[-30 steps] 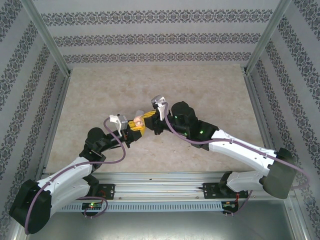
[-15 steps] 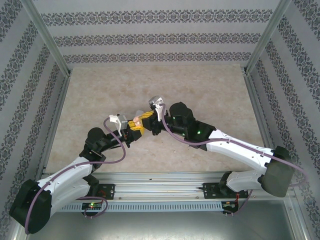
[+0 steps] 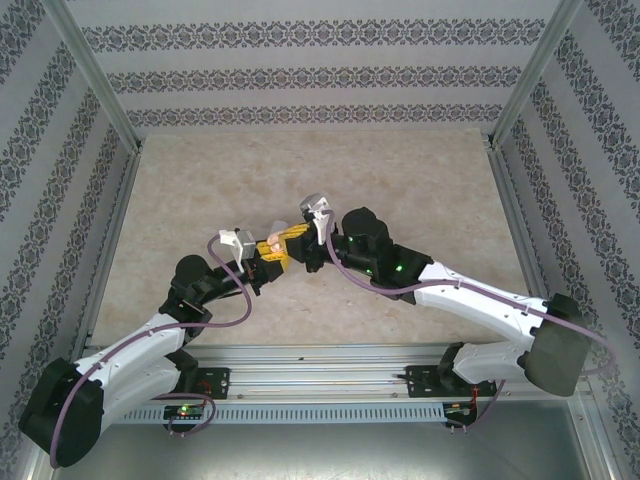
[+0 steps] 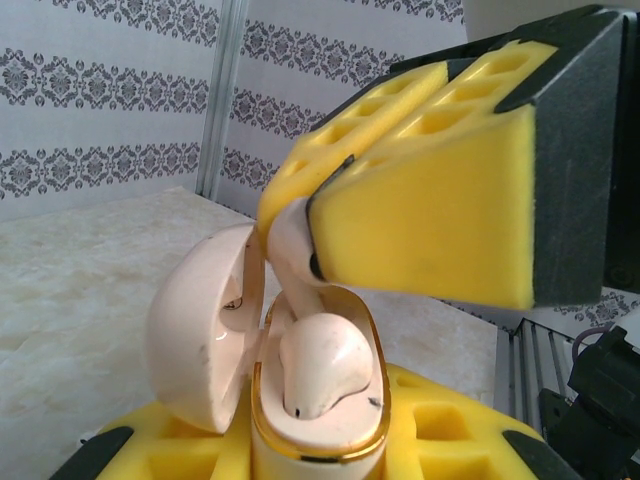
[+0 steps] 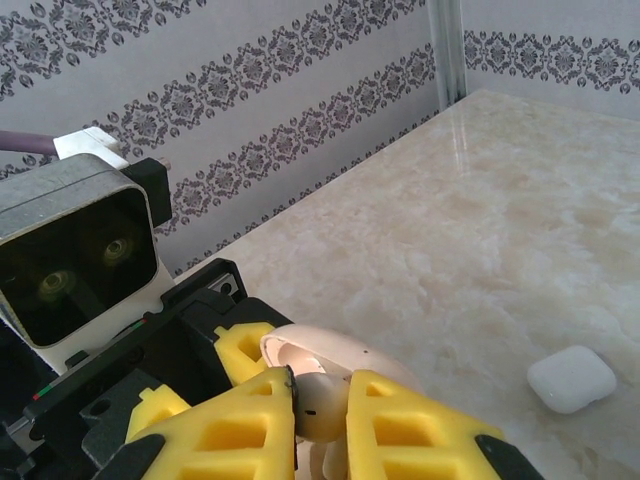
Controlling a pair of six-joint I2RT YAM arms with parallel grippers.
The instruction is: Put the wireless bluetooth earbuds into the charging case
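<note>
In the left wrist view my left gripper (image 4: 310,458) is shut on the charging case (image 4: 322,445), a cream case with a gold rim. It stands upright with its hinged lid (image 4: 200,335) swung open to the left. One earbud (image 4: 325,365) sits in the case. My right gripper (image 5: 322,400) is shut on a second earbud (image 5: 324,410). It is directly above the case, and the earbud's stem (image 4: 288,250) reaches down into the opening beside the seated one. From above, both grippers (image 3: 268,250) (image 3: 292,240) meet at the table's middle.
A small white rounded-rectangle piece (image 5: 570,378) lies on the marble tabletop (image 5: 480,250) to the right of my right gripper. Patterned walls and metal posts (image 3: 95,80) enclose the table.
My right arm has barely moved, keeping its earbud over the case. The left arm has stayed put.
</note>
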